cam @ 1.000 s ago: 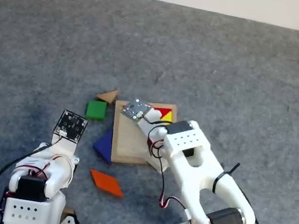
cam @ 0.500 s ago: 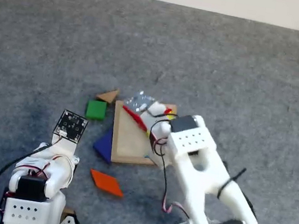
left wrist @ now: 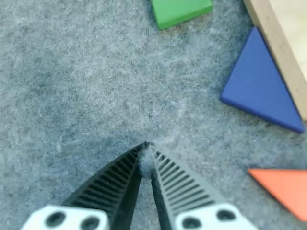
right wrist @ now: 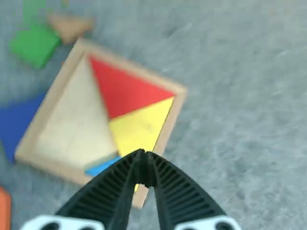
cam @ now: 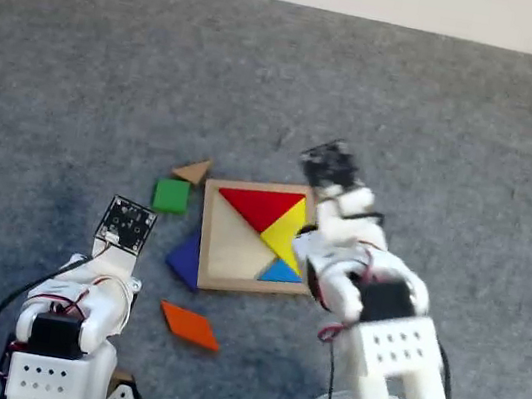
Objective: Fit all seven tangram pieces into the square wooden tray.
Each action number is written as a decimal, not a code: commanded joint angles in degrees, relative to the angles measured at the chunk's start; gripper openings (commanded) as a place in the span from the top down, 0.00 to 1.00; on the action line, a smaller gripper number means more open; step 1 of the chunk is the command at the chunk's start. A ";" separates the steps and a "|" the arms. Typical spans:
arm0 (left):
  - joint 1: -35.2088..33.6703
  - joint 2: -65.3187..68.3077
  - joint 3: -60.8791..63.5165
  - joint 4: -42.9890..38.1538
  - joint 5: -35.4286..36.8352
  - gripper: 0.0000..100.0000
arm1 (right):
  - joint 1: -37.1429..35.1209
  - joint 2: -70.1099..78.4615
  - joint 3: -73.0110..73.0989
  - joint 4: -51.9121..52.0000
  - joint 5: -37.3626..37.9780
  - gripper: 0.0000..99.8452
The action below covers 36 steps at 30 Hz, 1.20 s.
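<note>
The right pincer (right wrist: 142, 160) is closed with nothing between its ribbed fingers. It hangs over the rim of the square wooden tray (cam: 204, 235), by the corner that holds the light blue piece (cam: 282, 273). The tray sits at the centre of the high view on the grey counter (cam: 441, 116). It has a pale wood frame, and it holds a red triangle (cam: 263, 207) along the top edge and a yellow triangle (cam: 287, 233) on the right, while its lower left is bare wood. The left pincer (left wrist: 146, 148) is also closed and empty, above bare counter at lower left. Around it lie a dark blue triangle (cam: 186, 256) just beside the tray's left rim, a green square (cam: 172, 195), a tan triangle (cam: 193, 170) and an orange parallelogram (cam: 190, 325).
</note>
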State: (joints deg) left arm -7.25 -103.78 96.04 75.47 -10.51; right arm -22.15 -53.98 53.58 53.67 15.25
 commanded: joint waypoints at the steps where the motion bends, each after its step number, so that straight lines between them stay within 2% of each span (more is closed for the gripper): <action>1: -0.57 -0.48 1.10 0.26 0.62 1.00 | 2.42 -9.27 -0.31 -1.19 -5.45 0.99; 7: -0.57 -0.48 1.10 0.26 0.62 1.00 | 2.51 -18.68 7.25 -1.27 -18.99 0.99; 11: -0.57 -0.48 1.10 0.26 0.62 1.00 | 3.65 -26.51 15.25 -1.27 -23.56 0.99; 21: -0.57 -0.48 1.10 0.26 0.62 1.00 | 11.74 -51.38 37.32 -0.92 -24.09 0.99; 27: -0.57 -0.48 1.10 0.26 0.62 1.00 | 13.93 -50.51 41.98 7.43 -24.09 0.99; 36: -0.22 -0.48 1.10 0.26 0.62 1.00 | 14.11 -51.30 48.84 12.00 -23.74 0.99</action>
State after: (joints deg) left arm -7.25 -103.78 96.04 75.47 -10.51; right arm -8.79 -104.35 95.78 63.96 -8.13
